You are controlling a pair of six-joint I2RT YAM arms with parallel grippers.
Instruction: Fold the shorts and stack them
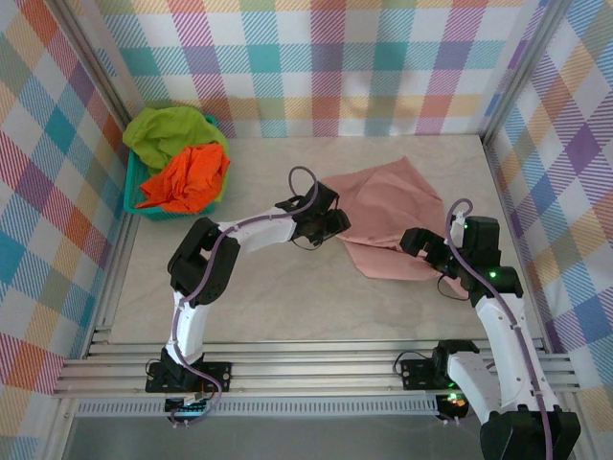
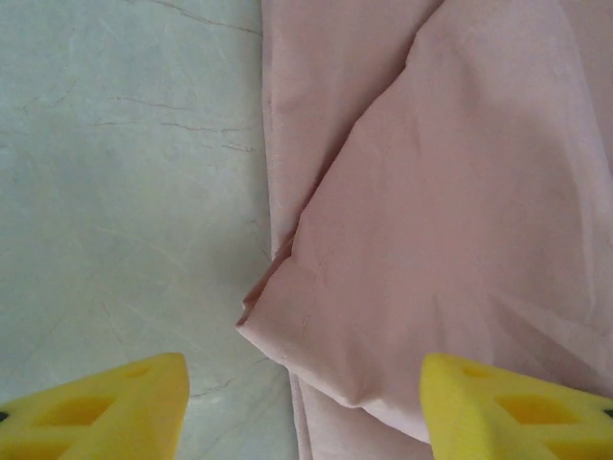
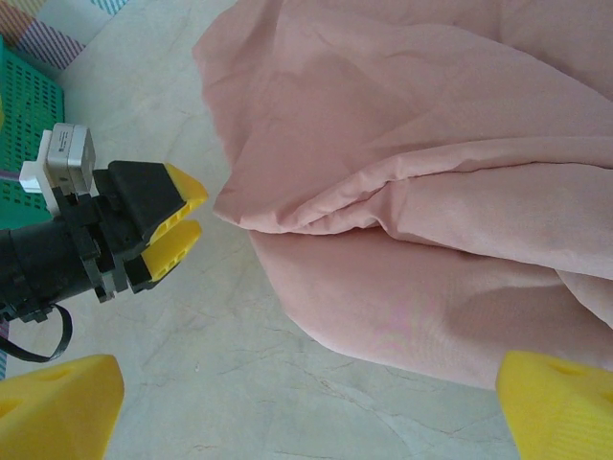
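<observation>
Plain dusty pink on the shorts (image 1: 393,225) just ahead of the left gripper (image 3: 187,220) and under the right gripper (image 3: 308,383). Bright yellow fingers (image 2: 115,412), black behind. Well behind the left gripper: orange shorts (image 1: 187,180) and lime green shorts (image 1: 168,132) in a teal mesh basket (image 1: 134,187). Pale, grey-veined table (image 1: 278,297). Pastel checked walls (image 1: 316,57).
</observation>
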